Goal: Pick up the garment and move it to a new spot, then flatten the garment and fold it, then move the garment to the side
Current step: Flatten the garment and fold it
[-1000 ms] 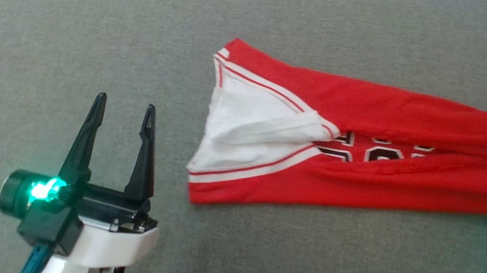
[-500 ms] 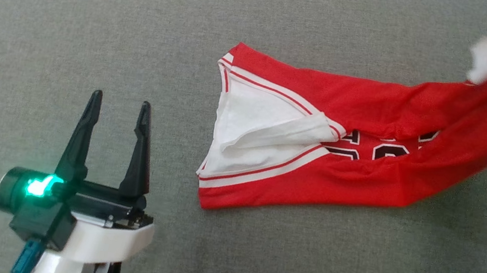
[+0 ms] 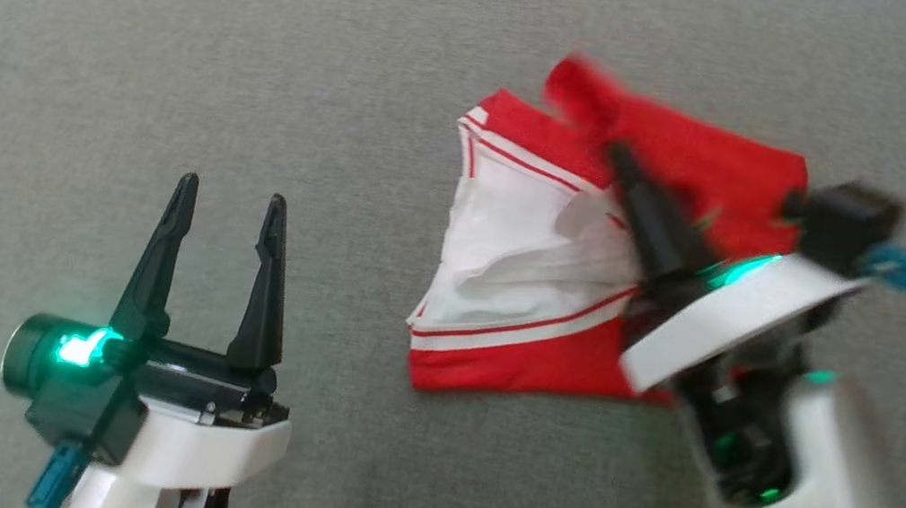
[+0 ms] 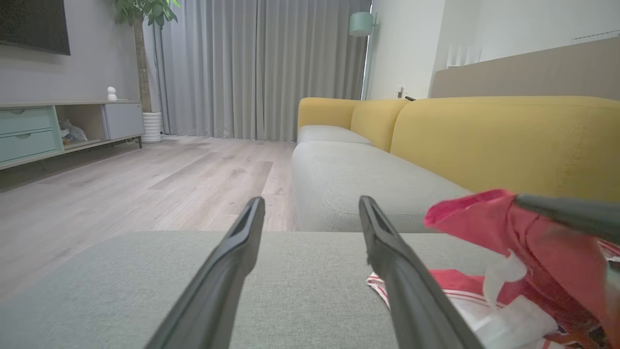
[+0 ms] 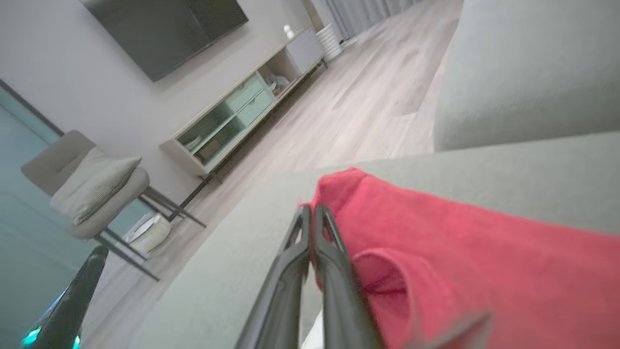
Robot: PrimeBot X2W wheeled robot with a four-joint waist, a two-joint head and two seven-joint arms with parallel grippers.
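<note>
While the right gripper (image 3: 620,161), pressed shut, is holding what seems the lifted end of the jersey (image 3: 517,364) over its flat half on the cushion (image 3: 181,20), the left gripper (image 3: 230,200) is hovering spread, nearby to its left.

Grey seat cushion (image 3: 181,20) spread across the near scene. Yellow sofa backrest (image 4: 508,140) along the right. Beyond, pale wooden floor (image 4: 145,184); grey curtains (image 4: 256,68) at the far end, potted plant (image 4: 145,9) beside them; low cabinet (image 4: 58,126) far left, dark television (image 5: 164,29) above it, padded chair (image 5: 87,194) nearer along that wall.
</note>
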